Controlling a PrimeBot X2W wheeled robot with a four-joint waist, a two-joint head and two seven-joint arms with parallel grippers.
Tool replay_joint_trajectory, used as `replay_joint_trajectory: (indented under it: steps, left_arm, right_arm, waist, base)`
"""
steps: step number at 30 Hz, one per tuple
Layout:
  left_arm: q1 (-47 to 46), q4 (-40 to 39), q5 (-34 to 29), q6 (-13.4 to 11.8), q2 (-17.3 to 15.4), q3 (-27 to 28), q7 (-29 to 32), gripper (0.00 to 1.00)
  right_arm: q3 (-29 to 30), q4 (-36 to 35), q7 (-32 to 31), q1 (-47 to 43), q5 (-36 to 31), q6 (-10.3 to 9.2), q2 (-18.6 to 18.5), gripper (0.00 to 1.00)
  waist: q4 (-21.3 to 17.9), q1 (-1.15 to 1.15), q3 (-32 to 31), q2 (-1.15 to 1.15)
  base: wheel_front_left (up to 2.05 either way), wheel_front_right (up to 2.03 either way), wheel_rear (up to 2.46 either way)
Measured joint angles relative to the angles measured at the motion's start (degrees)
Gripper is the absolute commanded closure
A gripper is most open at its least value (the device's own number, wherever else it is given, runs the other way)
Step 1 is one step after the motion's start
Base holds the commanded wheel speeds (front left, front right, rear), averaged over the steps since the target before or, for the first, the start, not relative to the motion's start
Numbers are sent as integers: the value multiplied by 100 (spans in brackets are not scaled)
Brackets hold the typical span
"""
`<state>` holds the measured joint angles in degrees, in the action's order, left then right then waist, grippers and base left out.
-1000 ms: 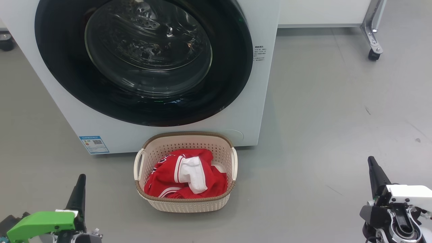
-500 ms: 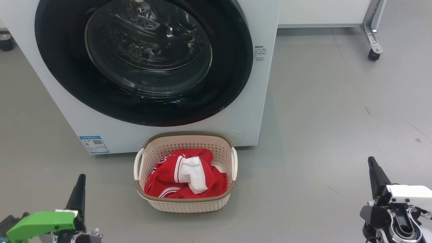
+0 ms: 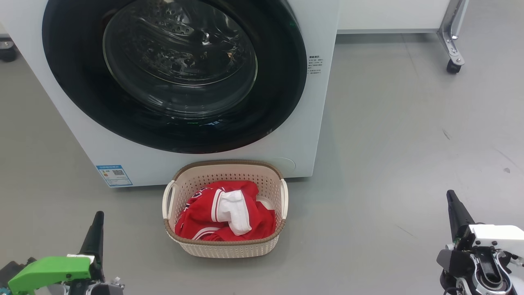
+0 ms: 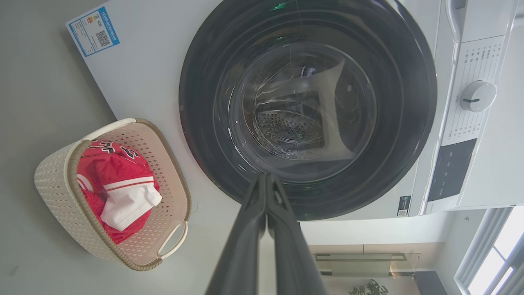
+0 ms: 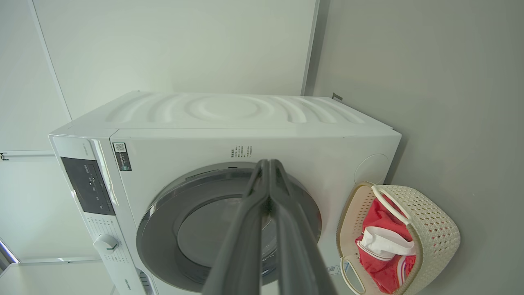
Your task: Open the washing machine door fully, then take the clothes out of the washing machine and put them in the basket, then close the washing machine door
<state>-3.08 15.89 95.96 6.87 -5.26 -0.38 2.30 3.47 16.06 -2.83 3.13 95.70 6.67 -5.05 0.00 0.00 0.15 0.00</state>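
The white washing machine (image 3: 294,135) stands ahead with its round black-rimmed door (image 3: 172,69) flat against the front, glass bowl facing me. On the floor in front of it sits the cream basket (image 3: 225,246), holding the red and white clothes (image 3: 225,213). My left gripper (image 3: 97,219) rests at the lower left, shut and holding nothing. At the lower right my right gripper (image 3: 451,196) is likewise shut and bare. In the left wrist view the fingers (image 4: 266,180) meet in front of the door (image 4: 307,106), the basket (image 4: 53,184) to their left. The right wrist view shows the machine (image 5: 229,123) and basket (image 5: 434,233).
A metal frame leg on a caster (image 3: 452,65) stands at the back right. Another dark wheel (image 3: 8,53) sits at the far left beside the machine. Grey floor spreads to the right of the machine and around the basket.
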Motion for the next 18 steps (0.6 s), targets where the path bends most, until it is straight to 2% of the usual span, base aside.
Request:
replay_joint_trajectory:
  steps: [18]
  left_arm:
    - [-4, -2, 0, 0, 7, 10, 15, 100]
  right_arm:
    - [12, -2, -15, 1, -1, 30, 3, 100]
  waist:
    - [0, 0, 1, 0]
  base:
    - [0, 0, 0]
